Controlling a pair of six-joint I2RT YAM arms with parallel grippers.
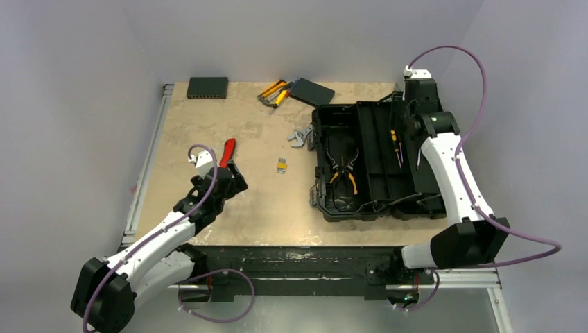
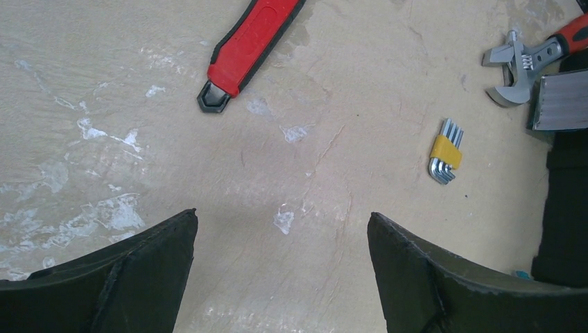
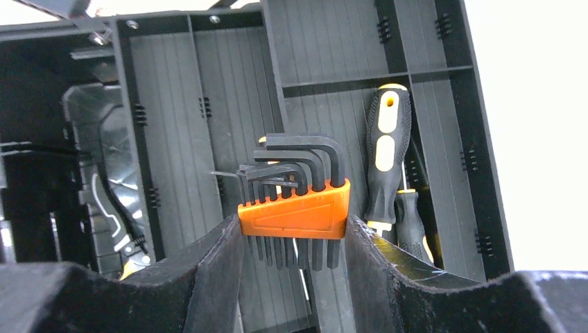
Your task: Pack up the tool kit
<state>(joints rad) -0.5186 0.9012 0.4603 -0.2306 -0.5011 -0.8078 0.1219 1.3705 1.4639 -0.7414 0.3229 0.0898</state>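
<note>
The black toolbox lies open at the right, with yellow-handled pliers and screwdrivers inside. My right gripper hangs over its tray, shut on an orange-holdered hex key set. A yellow-black screwdriver lies just beyond it. My left gripper stands open low over bare table, nothing between its fingers. A red-handled tool lies ahead of it to the left. A small yellow-banded hex key set and an adjustable wrench lie to its right.
At the back of the table sit a small grey case, a flat black box and yellow-black tools. The toolbox wall is close on the left gripper's right. A rail borders the table's left edge.
</note>
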